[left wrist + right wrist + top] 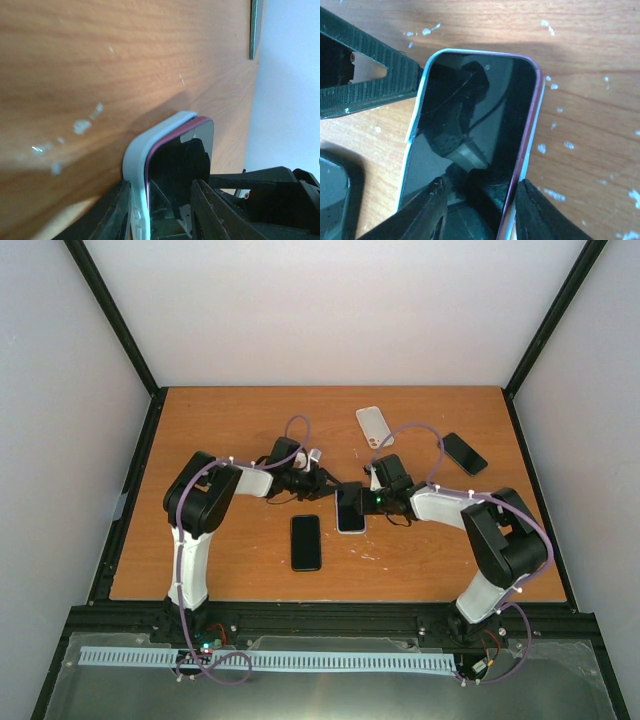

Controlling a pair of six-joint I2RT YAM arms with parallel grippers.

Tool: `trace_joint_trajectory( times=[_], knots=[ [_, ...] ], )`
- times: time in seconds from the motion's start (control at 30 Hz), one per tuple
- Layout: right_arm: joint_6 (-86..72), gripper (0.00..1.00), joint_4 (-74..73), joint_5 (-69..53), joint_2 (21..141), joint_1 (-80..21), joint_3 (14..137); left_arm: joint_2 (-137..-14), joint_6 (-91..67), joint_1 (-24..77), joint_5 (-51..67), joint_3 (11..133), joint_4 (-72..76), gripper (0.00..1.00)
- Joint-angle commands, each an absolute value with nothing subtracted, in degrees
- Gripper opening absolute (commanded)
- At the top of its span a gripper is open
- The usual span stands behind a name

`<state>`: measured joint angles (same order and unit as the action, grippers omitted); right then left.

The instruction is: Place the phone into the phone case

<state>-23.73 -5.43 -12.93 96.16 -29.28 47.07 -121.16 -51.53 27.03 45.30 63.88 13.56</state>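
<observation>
Shows black-screen, purple-rimmed phone (pixel 475 115) part-seated in pale-blue case (pixel 135 165); L hand (pixel 161 186) + R hand (pixel 480 185) straddling it, pinching or spread: can't tell.

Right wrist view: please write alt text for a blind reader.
A dark phone lies partly seated in a pale case, its magenta edge exposed at right. The left end effector's finger rests against the case's corner; the right end effector is above the phone's near end.

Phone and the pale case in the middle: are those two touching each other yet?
Touching. In the left wrist view the phone has its pink edge lying directly against the pale case at the rounded corner, with no gap between them.
</observation>
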Motion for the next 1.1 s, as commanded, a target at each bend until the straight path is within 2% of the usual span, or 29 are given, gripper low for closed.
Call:
trace_joint_trajectory(
  times=[0.0,0.13,0.4,0.73,1.07],
  knots=[
    [-26.02,0.42,-7.28,-13.16,92.0,-29.51,45.02,-116.8,-48.96,29.88,44.12,62.95,10.67,0.35],
    [-28.35,0.55,-6.88,-13.39,90.89,-29.44,43.27,-115.35,-49.34,29.56,41.44,61.01,10.22,0.4],
    [-34.13,0.64,0.04,-19.07,93.25,-29.44,40.35,-116.5,-47.94,29.44,41.32,60.13,8.93,0.39],
    [-42.36,0.62,10.92,-24.95,95.11,-28.97,37.62,-116.19,-48.86,29.53,44.79,57.72,11.42,0.31],
    [-43.53,0.61,16.89,-31.99,92.57,-27.82,37.25,-115.15,-50.72,29.87,49.78,52.94,18.05,0.32]
  ],
)
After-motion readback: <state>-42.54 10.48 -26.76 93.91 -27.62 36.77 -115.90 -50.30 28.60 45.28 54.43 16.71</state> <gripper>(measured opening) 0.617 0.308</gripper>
